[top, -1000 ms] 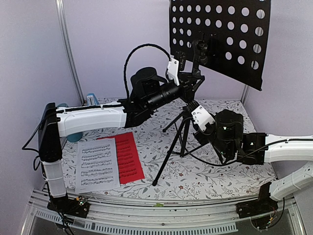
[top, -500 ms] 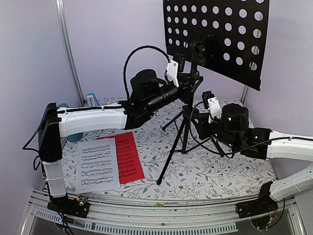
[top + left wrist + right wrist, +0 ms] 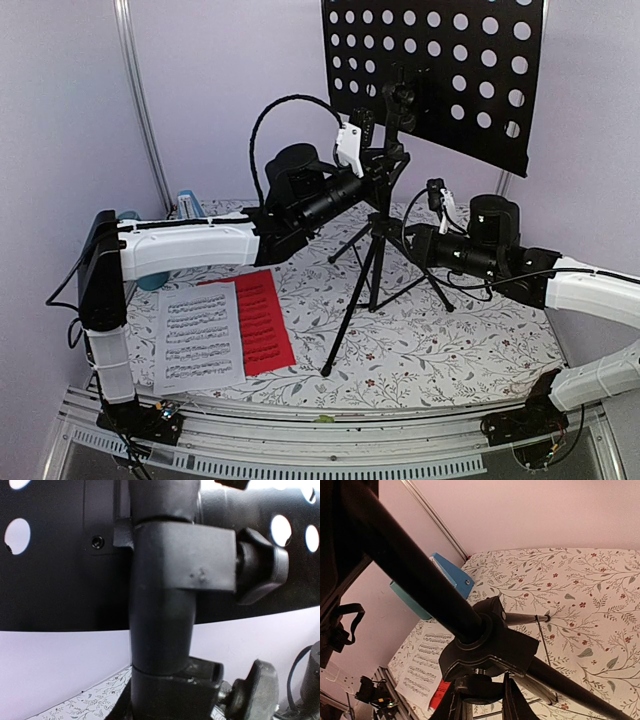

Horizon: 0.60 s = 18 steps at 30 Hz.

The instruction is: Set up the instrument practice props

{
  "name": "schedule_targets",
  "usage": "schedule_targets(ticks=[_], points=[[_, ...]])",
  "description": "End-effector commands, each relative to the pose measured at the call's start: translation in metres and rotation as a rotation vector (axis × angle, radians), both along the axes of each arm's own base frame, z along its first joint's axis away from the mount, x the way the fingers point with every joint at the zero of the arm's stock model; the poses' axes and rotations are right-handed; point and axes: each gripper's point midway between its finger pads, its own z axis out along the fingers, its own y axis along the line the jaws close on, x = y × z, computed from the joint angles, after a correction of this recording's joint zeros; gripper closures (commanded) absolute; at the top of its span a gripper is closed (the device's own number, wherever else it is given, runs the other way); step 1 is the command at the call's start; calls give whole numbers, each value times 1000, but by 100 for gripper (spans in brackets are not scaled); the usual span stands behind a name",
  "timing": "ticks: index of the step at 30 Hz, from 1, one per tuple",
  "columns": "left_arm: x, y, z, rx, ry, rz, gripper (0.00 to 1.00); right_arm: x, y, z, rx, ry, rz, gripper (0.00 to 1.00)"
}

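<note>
Two arms meet at the black music stand (image 3: pixel 373 262), which stands upright on its tripod legs near the middle of the floral-covered table (image 3: pixel 470 350). Its perforated desk (image 3: pixel 430 75) tilts high against the back wall.

Left gripper (image 3: pixel 385 165): reaches in from the left and is closed narrowly on the stand's post just below the desk. In the left wrist view the post (image 3: pixel 162 630) fills the centre of the frame, with a locking knob (image 3: pixel 260 570) at its right; the fingers themselves are out of frame.

Right gripper (image 3: pixel 402 240): comes in from the right, lower down, at the level where the legs branch off. In the right wrist view its two dark fingers (image 3: pixel 454 705) sit close on either side of the underside of the tripod hub (image 3: pixel 490 650), parted only slightly and gripping it.

White sheet (image 3: pixel 198 338): lies flat at the front left of the table, printed staves facing up. Red sheet (image 3: pixel 265 320): lies flat just beside it on the right, its left edge tucked under the white one. Both are well apart from the stand.

Metronome (image 3: pixel 188 204): small, blue, at the back left of the table, partly hidden behind the left arm; also seen beyond the stand's post in the right wrist view (image 3: pixel 437 582).
</note>
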Motion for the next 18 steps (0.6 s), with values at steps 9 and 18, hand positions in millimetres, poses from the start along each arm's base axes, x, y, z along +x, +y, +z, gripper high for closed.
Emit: schedule_targets(ticks=[9, 18], points=[[-14, 35, 59, -144, -45, 82, 100, 30, -21, -4, 302, 348, -130, 100], [-10, 36, 53, -134, -41, 109, 100, 16, -13, 14, 507, 471, -76, 100]])
